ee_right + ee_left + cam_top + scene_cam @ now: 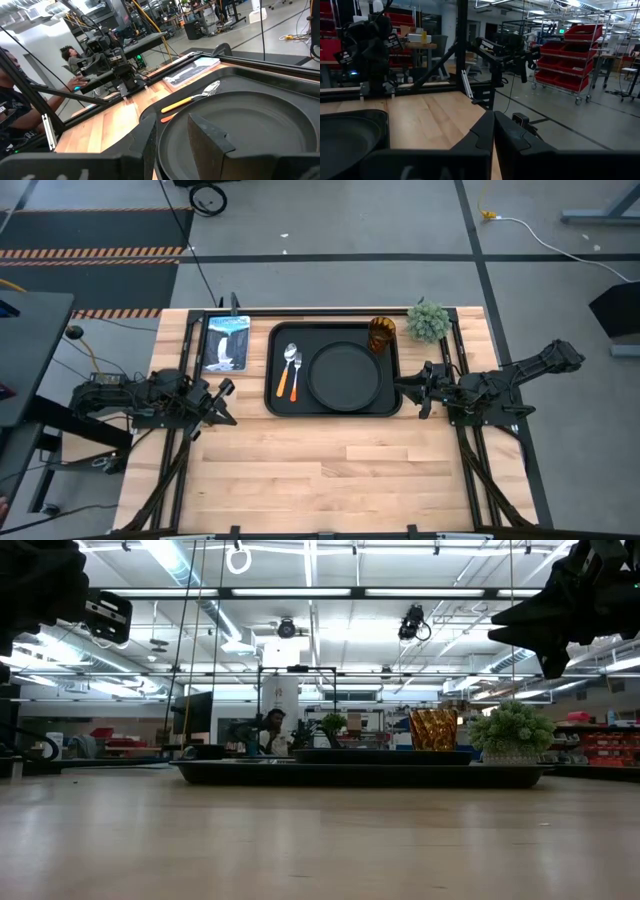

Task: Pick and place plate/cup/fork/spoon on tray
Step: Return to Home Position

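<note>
Plate [345,376] first: it lies flat inside the tray [334,411], just past the tips of my right gripper [411,388]. It looks stiff and smooth, so I think it could slip. I would take it by the rim, on the edge nearest those fingers.

From the right wrist camera I see the 2 right fingers [207,135] spread apart with nothing between them, and the plate rim sits right under them.

Beside the plate, farther from the right fingers, the fork [296,374] and the spoon [286,369] lie side by side on the tray. They look light and thin. The metal heads seem slick, so I would pinch the orange handles.

The cup [382,334] stands upright in the tray corner, on the same side as the right fingers. It looks small and light, and a hard squeeze might tip it. I would hold it across its sides.

All 4 things look to be on the tray already.

My left gripper [222,402] waits well apart from the tray, off its other end. Its fingers [485,131] look pressed together, holding nothing.
</note>
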`<state>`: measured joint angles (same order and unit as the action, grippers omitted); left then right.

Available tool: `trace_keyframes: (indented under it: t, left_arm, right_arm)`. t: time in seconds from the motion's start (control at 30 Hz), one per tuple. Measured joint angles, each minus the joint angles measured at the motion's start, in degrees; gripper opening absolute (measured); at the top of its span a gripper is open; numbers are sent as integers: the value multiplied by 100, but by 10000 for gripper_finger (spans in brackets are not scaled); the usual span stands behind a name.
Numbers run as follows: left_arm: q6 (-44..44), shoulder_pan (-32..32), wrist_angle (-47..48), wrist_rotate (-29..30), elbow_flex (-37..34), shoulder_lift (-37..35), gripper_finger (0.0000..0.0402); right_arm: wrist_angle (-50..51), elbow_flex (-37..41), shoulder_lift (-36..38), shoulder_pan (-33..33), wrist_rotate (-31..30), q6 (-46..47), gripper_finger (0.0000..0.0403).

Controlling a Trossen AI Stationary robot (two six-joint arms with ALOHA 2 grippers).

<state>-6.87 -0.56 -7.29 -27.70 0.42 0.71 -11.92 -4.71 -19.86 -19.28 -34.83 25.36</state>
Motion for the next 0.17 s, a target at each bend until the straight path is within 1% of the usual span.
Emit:
trace_keyframes:
  t: [0.17]
  left_arm:
    - [0,0,-2,0,-1,0,18]
  right_arm:
    - [0,0,0,0,-2,-1,116]
